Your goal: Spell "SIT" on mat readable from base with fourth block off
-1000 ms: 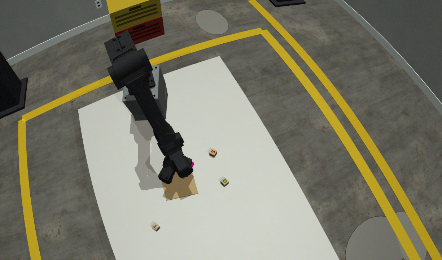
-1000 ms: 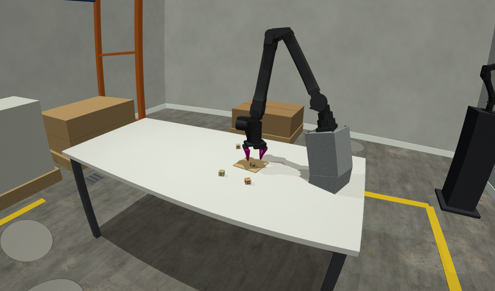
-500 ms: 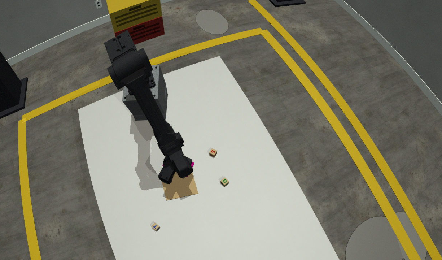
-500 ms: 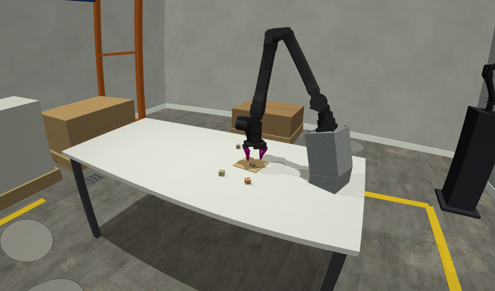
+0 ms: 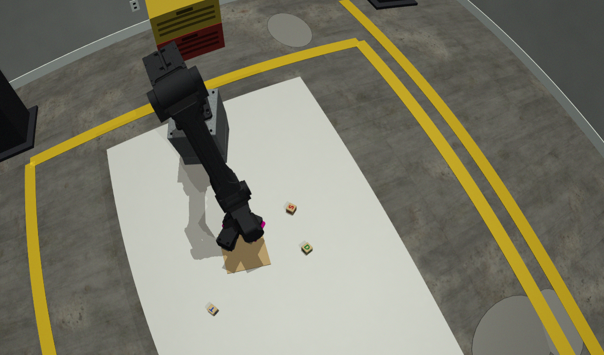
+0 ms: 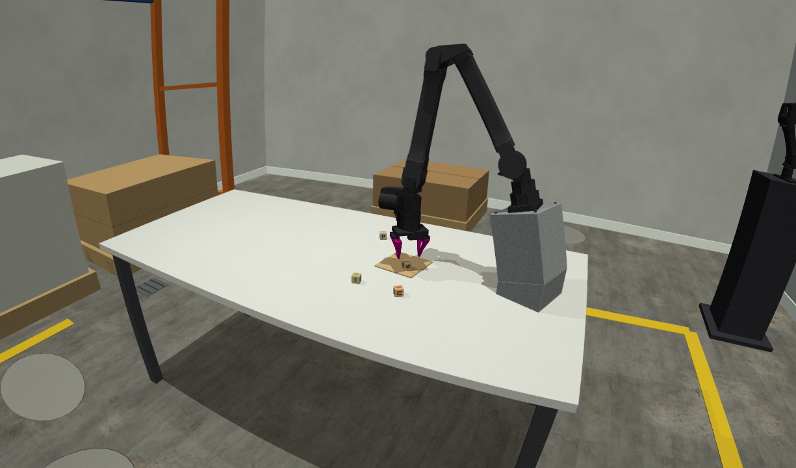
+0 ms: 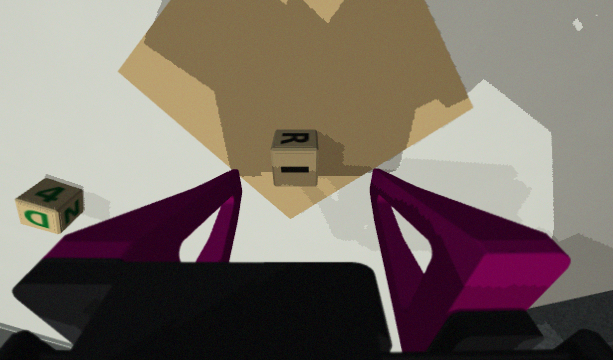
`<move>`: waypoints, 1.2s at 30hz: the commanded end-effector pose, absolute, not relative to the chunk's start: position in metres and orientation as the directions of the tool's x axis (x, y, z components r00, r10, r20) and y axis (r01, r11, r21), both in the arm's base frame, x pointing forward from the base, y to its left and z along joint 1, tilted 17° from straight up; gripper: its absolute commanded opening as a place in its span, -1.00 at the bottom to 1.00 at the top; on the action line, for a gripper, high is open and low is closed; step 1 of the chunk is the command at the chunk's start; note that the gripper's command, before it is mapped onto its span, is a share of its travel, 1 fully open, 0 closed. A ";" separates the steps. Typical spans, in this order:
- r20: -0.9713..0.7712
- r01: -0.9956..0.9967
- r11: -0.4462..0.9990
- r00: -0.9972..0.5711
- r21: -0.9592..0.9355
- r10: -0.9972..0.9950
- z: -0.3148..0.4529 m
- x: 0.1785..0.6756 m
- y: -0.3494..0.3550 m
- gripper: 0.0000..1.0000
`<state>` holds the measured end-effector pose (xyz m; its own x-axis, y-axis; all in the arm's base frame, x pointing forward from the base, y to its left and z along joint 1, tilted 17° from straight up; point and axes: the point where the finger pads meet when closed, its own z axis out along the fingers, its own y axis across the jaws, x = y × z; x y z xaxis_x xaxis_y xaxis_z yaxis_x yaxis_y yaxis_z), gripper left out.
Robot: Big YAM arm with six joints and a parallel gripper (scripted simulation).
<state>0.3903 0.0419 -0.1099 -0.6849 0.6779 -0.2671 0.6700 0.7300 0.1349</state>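
Note:
A tan mat [image 5: 245, 256] lies on the white table. One block [image 7: 294, 157] stands on the mat near its corner; one face shows a black R, another a black bar like an I on its side. It also shows in the exterior view [image 6: 408, 265]; the arm hides it in the top view. My gripper [image 7: 305, 179] [image 6: 409, 250] is open and empty, a little above this block, with a magenta finger to each side. The red S block [image 5: 290, 207], the green D block [image 5: 306, 248] and the blue T block [image 5: 212, 309] lie off the mat.
The D block [image 7: 50, 205] lies to the left of my fingers in the wrist view. The robot's grey base [image 6: 525, 261] stands at the table's end. Cardboard boxes [image 6: 141, 189] stand on the floor beyond the table.

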 end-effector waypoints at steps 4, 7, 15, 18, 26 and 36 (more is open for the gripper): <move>-0.270 0.671 0.729 -0.683 0.137 0.679 -0.115 0.395 0.037 0.41; -0.270 0.671 0.729 -0.683 0.137 0.679 -0.115 0.395 0.037 0.41; -0.269 0.671 0.729 -0.683 0.136 0.679 -0.115 0.394 0.037 0.41; -0.268 0.671 0.729 -0.684 0.134 0.678 -0.116 0.393 0.037 0.41; -0.265 0.671 0.730 -0.686 0.130 0.678 -0.117 0.387 0.036 0.41; -0.267 0.671 0.729 -0.684 0.133 0.679 -0.117 0.389 0.036 0.41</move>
<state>0.3879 0.0409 -0.1109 -0.6849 0.6780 -0.2669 0.6701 0.7300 0.1346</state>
